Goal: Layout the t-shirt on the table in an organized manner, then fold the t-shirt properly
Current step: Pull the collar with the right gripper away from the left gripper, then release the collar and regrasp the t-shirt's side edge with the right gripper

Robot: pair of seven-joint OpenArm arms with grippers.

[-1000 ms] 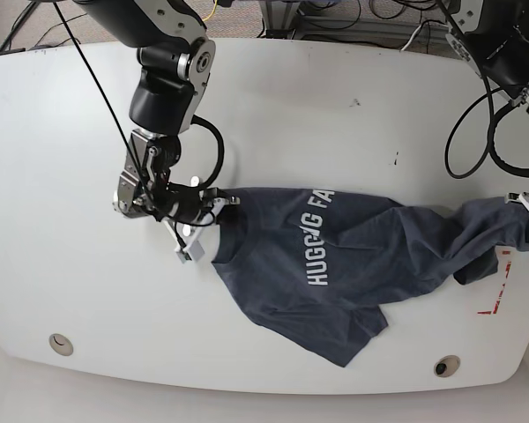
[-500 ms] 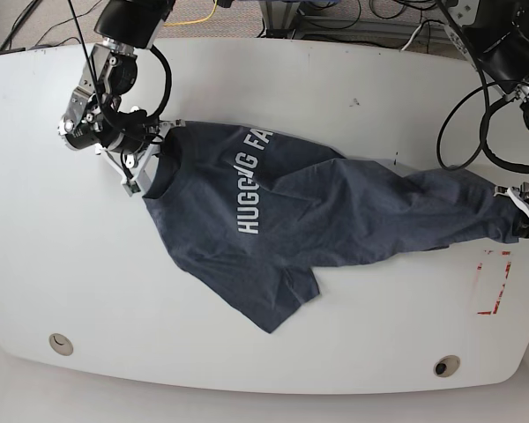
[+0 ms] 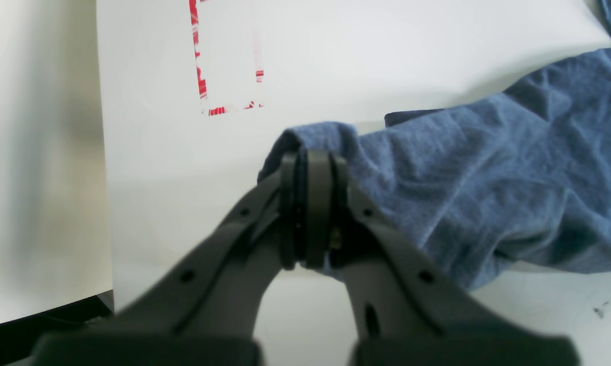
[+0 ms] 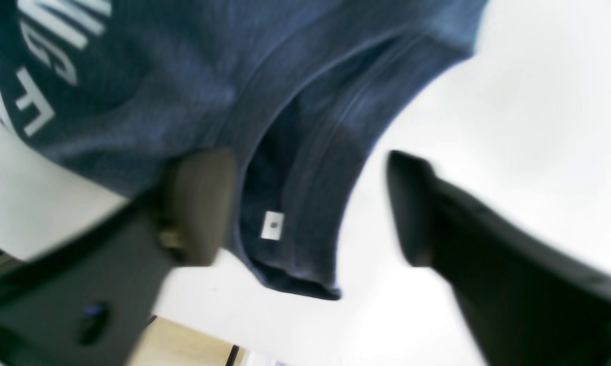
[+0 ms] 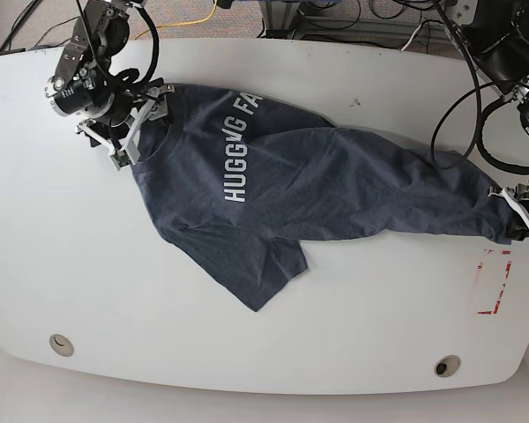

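Note:
The dark navy t-shirt [image 5: 335, 189] lies stretched across the white table [image 5: 247, 352] from far left to right edge, with white lettering up and one sleeve pointing toward the front. My right gripper [image 5: 139, 123] is at the collar. In the right wrist view it [image 4: 305, 203] is open, and the collar with its white label [image 4: 272, 225] lies between the fingers. My left gripper [image 5: 516, 225] is at the shirt's other end. The left wrist view shows it [image 3: 313, 162] shut on a bunched edge of the t-shirt [image 3: 488, 178].
A red tape mark [image 5: 494, 282] sits on the table just in front of the left gripper, near the right edge. Two round holes [image 5: 61, 344] [image 5: 446, 365] lie along the front edge. Cables hang behind the table at the back.
The right gripper carried the collar toward the far left corner, pulling the shirt out long and flatter. Its fingers now stand apart. The left gripper stayed near the right edge, still holding its end.

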